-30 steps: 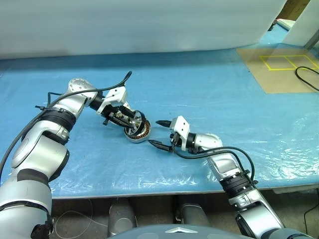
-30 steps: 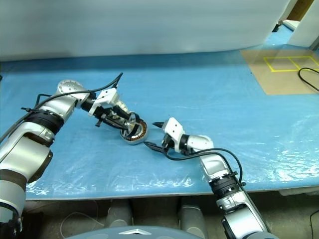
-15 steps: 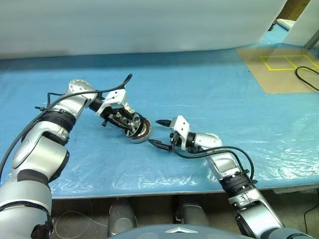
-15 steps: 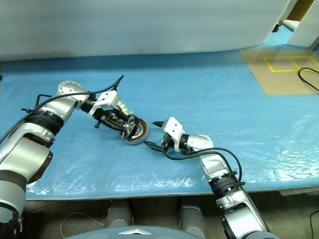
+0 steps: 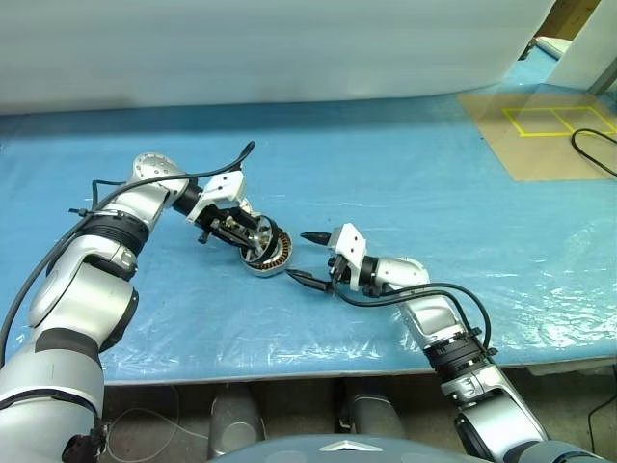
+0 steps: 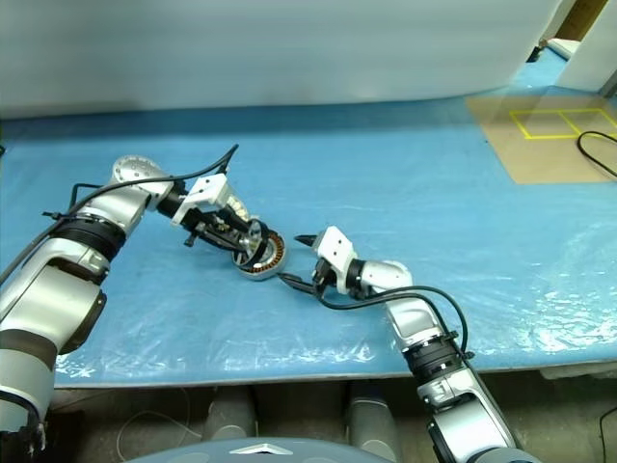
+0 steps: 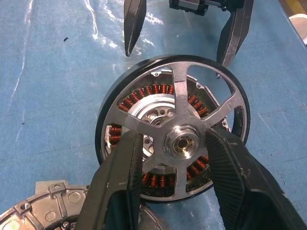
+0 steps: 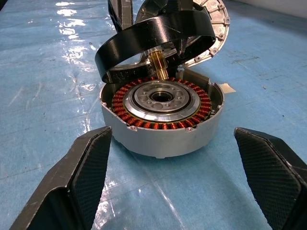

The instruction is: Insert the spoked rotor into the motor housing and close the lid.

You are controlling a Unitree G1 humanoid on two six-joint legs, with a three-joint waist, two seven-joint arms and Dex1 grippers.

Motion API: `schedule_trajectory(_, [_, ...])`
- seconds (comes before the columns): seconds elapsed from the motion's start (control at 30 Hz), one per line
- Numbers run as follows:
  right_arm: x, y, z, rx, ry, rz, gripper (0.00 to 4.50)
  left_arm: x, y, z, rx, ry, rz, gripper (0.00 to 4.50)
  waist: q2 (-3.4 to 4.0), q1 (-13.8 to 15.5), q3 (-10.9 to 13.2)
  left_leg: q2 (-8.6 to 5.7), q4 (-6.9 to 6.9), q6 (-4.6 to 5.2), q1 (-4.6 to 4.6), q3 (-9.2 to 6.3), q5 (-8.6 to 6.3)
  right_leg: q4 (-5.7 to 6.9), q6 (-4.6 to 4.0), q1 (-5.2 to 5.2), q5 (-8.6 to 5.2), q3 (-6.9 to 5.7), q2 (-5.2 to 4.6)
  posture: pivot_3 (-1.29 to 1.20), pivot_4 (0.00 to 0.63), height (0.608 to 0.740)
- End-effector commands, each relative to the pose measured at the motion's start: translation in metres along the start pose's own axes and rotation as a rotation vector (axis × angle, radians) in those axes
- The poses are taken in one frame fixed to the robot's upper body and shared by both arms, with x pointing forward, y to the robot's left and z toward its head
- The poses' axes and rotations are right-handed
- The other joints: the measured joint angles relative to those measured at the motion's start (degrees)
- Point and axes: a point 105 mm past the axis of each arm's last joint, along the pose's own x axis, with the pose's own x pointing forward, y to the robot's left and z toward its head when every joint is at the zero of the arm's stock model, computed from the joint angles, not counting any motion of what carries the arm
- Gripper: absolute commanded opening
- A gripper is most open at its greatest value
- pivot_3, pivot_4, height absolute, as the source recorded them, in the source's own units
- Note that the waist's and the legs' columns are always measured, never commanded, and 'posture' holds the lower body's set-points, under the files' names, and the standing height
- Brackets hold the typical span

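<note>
The motor housing (image 8: pixel 163 132), a silver cup ringed with copper windings, sits on the blue sheet. My left gripper (image 7: pixel 175 138) is shut on the hub of the spoked rotor (image 7: pixel 178 93). It holds that black-rimmed ring (image 8: pixel 158 33) tilted, one edge down at the housing's far rim and the near edge raised above the windings. Just to the right of the housing (image 5: pixel 275 260) my right gripper (image 5: pixel 298 257) stands open and level, its two fingers apart from the cup. The lid (image 8: pixel 213 21) lies close behind the housing and is partly hidden.
A blue plastic sheet (image 5: pixel 405 183) covers the table. A brown board with yellow tape squares (image 5: pixel 545 130) and a black cable (image 5: pixel 593 149) lie at the far right. A white wall (image 5: pixel 289 48) closes the back edge.
</note>
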Motion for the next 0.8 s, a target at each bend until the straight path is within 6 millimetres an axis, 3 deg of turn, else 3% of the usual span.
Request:
schedule_trajectory(0.03, [0.001,-0.002,0.009,-0.031,-0.032,-0.007,4.31,-0.003,0.002,0.005,0.018,-0.017,0.012,1.62,0.00,0.00,0.00,0.00,0.00,0.00,0.00,0.00,0.00,0.00,0.00,0.00,0.00,0.00,0.00,0.00,0.150,0.740])
schedule_trajectory(0.3, [0.001,-0.002,0.009,-0.034,-0.032,-0.010,4.31,0.000,-0.001,0.002,-0.002,0.001,-0.007,1.62,0.00,0.00,0.00,0.00,-0.01,0.00,0.00,0.00,0.00,-0.01,0.00,0.00,0.00,0.01,0.00,0.00,0.150,0.740])
schedule_trajectory(0.53, [0.001,-0.002,0.008,-0.036,-0.029,-0.012,4.31,-0.001,0.000,0.005,0.004,0.005,-0.011,3.87,0.00,-0.02,0.00,0.00,-0.02,0.00,0.00,0.00,0.00,-0.02,0.00,-0.01,0.00,0.01,0.00,0.00,0.150,0.740])
schedule_trajectory(0.8, [0.002,-0.002,0.009,-0.038,-0.032,-0.009,4.31,-0.012,0.006,0.022,0.048,0.017,0.004,3.87,0.00,-0.02,0.00,0.00,-0.05,0.00,-0.01,0.00,0.00,-0.05,-0.01,-0.01,0.00,0.01,0.00,0.00,0.150,0.740])
